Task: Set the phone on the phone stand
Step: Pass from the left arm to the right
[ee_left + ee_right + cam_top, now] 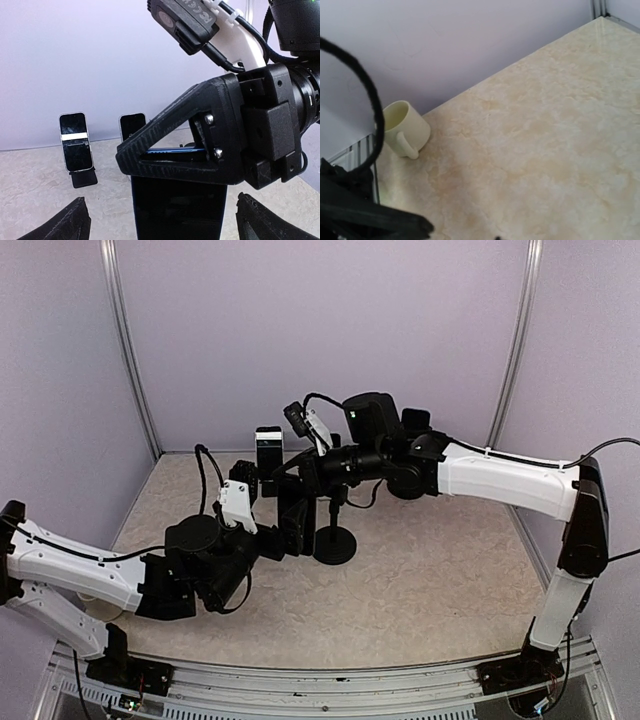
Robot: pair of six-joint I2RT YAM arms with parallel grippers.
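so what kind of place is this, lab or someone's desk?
Probably a robot test cell, not a home: plain wall panels on metal posts box in a marble-patterned table, the left arm and right arm are bolted at its near edge, and a spare phone sits propped at the back.

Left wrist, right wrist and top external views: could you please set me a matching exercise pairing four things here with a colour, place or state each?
Things:
1. mug
2. phone stand
3. right gripper
4. left gripper

Descriptions:
A. open wide
B. cream, near the wall
C. black, its round base on the table
D. shut on the phone

Pairs: 1-B, 2-C, 3-D, 4-A.
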